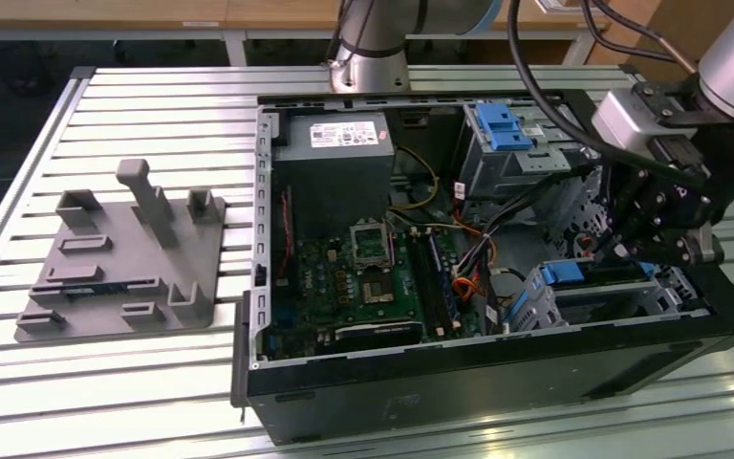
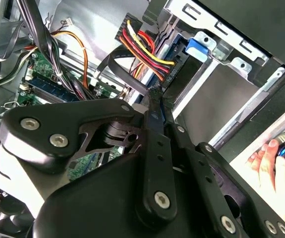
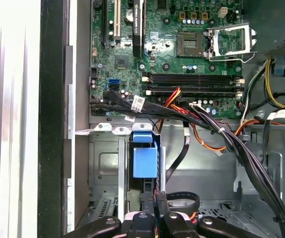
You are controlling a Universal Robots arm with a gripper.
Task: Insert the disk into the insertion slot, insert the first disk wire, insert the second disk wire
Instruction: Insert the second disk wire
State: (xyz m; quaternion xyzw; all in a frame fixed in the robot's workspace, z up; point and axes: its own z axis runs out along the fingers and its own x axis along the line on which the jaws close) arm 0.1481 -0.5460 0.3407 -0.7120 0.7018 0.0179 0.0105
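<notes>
The disk sits in the insertion slot (image 1: 622,304), a grey metal cage at the case's front on the exterior view's right. Its blue caddy handle (image 1: 561,273) (image 3: 144,157) (image 2: 198,47) sticks out toward the motherboard. My gripper (image 1: 633,256) (image 2: 156,92) (image 3: 154,197) hangs just behind that handle with its fingers pressed together. The end of a flat black disk wire (image 2: 125,69) (image 3: 182,197) is pinched between the fingertips. A black plug with red, yellow and black wires (image 2: 169,74) lies right against the fingertips at the disk's back edge.
A green motherboard (image 1: 367,273) and loose cable bundles (image 3: 216,131) fill the open case. A taller grey bay with a blue latch (image 1: 501,124) stands at the back. A grey fixture plate (image 1: 125,263) lies on the slatted table. A person's hand (image 2: 276,166) is beyond the case wall.
</notes>
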